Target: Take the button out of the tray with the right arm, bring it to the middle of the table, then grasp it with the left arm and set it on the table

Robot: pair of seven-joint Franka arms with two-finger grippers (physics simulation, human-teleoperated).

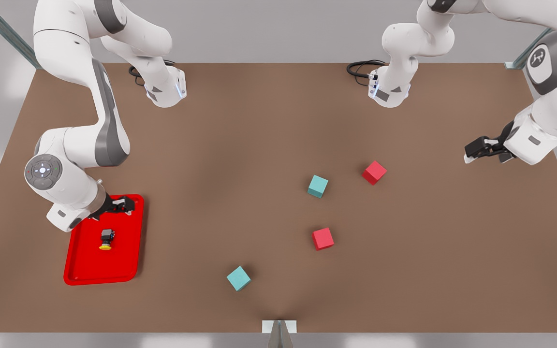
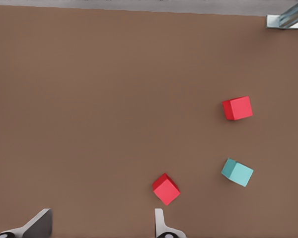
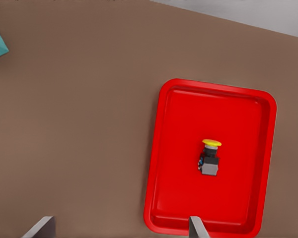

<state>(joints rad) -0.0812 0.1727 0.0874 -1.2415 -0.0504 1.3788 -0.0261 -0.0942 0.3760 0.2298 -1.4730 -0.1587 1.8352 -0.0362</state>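
Front view overhead; wrist views face down at the table point(image 1: 259, 145)

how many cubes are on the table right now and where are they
4. A teal cube and a red cube lie right of centre in the front view, another red cube below them, and a second teal cube near the front edge. None looks hidden.

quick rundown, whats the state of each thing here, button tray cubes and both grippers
button: lying on its side in the tray, not gripped
tray: flat on the table, holding the button
right gripper: open, above the tray's far end, apart from the button
left gripper: open, empty, waiting at the front view's right
teal cubes: resting on the table, untouched
red cubes: resting on the table, untouched
table: bears everything
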